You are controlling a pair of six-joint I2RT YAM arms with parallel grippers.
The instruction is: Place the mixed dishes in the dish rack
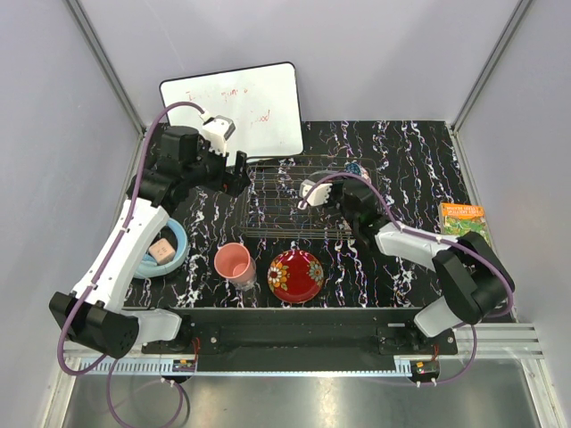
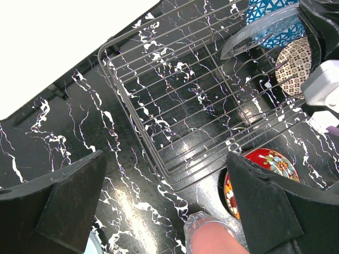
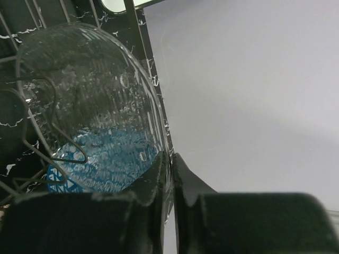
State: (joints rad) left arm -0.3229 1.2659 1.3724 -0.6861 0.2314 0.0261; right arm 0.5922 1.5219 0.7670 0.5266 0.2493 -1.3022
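Gripping clear glass bowl [image 3: 90, 106] rim at dish rack [image 2: 180, 111], right fingers [image 3: 193, 185], left fingers [image 2: 63, 201] spread empty

Red handwriting on the whiteboard [image 1: 234, 109] and print on a green packet [image 1: 462, 218] were too faint to read.

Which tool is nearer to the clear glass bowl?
Right. The right tool grips the clear glass bowl by its rim at the dish rack's right end; the left tool hangs open beyond the rack's left side, well apart from the bowl.
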